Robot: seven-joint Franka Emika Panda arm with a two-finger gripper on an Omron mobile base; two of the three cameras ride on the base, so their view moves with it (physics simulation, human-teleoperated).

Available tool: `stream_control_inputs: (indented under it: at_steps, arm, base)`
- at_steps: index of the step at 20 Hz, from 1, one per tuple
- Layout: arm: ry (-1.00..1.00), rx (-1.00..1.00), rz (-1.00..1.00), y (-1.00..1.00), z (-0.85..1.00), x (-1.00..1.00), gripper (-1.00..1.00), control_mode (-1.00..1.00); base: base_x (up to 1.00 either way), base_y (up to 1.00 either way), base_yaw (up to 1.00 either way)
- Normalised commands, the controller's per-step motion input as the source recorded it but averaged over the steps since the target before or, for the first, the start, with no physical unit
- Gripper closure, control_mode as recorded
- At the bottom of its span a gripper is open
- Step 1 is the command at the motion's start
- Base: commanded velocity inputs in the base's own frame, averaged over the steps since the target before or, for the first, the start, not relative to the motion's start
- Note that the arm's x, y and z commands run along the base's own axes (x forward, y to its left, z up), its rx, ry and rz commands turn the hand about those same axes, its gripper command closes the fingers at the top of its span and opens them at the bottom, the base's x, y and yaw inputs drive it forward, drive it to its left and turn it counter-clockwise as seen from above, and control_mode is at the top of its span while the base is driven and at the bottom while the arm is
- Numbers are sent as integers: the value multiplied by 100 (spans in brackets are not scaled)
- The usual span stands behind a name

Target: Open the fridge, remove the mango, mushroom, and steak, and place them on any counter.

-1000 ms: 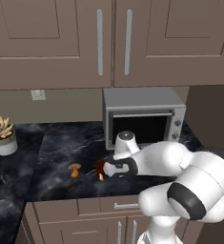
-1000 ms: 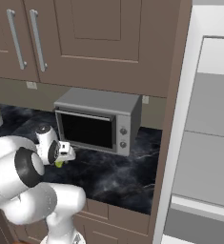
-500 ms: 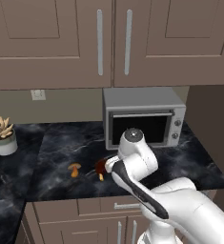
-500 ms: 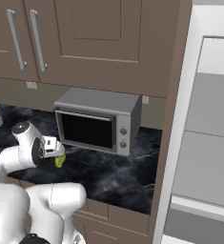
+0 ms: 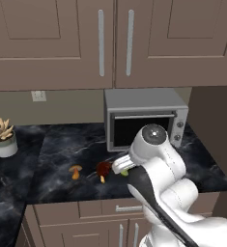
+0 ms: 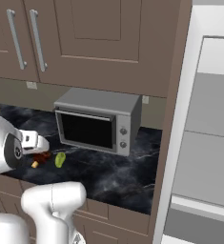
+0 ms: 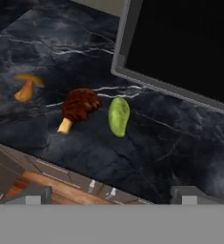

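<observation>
Fridge (image 6: 206, 143): stands far off to the gripper's side at the end of the counter run, pale shelves showing in the right base view.
Counter (image 5: 62, 144): black marbled top lying directly below the gripper and carrying all three foods.
Microwave (image 5: 144, 118): sits on the counter just beyond the gripper, its dark door facing it.
Gripper (image 7: 108, 193): hangs above the counter's front edge with its fingers spread wide apart and nothing between them.
Steak (image 7: 80, 106): lies on the counter below the gripper, just beside the mango, pale tip towards the cabinet front.
Mango (image 7: 118, 116): rests on the counter straight ahead of the gripper, near the microwave door, clear of the fingers.
Mushroom (image 7: 27, 87): lies further off on the steak's far side, apart from the other two.
Step in hand: judged from the layout, the last item is set down and let go; all three lie on the counter.
Next move: likely lift the arm straight up and away without brushing the mango.
</observation>
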Motion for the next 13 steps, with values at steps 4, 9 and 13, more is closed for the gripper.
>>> stream_control_inputs:
  at_steps: [4,9,13]
  arm:
    - [0,6,0,0,100,-67,-100,-100]
    - [2,1,0,-12,100,-53,-100,-100]
    - [9,4,2,-13,78,-52,-100,-100]
  base:
    - [0,0,0]
    - [0,0,0]
    - [0,0,0]
